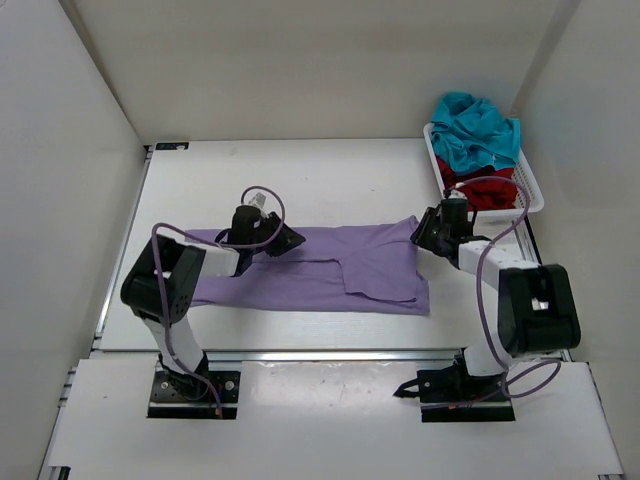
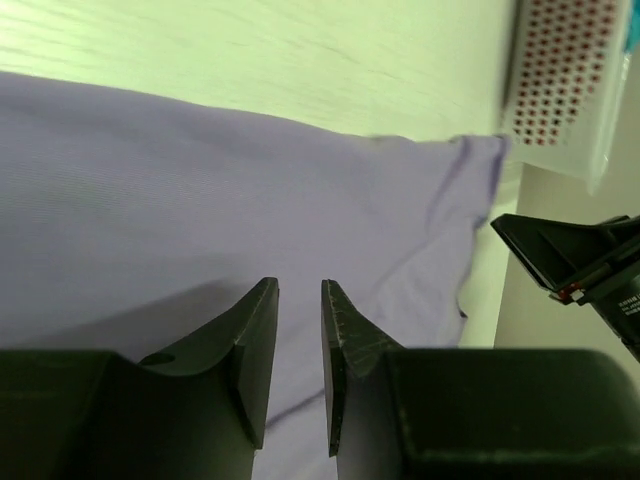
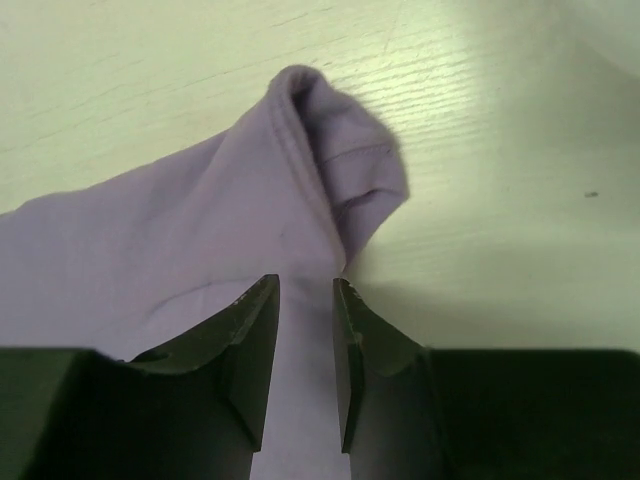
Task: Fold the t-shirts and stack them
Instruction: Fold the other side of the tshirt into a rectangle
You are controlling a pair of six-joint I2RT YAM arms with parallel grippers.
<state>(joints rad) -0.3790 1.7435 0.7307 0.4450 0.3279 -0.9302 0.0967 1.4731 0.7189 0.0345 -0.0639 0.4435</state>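
Note:
A lavender t-shirt (image 1: 340,265) lies flat across the middle of the table, with part of it folded over itself. My left gripper (image 1: 288,238) hovers low over the shirt's back edge left of centre. In the left wrist view its jaws (image 2: 300,285) stand slightly apart, with only flat lavender cloth (image 2: 200,200) below them. My right gripper (image 1: 421,232) is at the shirt's right back corner. Its jaws (image 3: 306,280) are also parted, over the cloth's edge, and a curled sleeve (image 3: 340,130) lies just ahead. A teal t-shirt (image 1: 478,132) and a dark red t-shirt (image 1: 485,190) are heaped in the basket.
A white mesh basket (image 1: 533,192) stands at the table's back right corner, close behind my right arm; it also shows in the left wrist view (image 2: 560,70). White walls enclose the table on three sides. Bare tabletop (image 1: 300,170) lies behind the lavender shirt.

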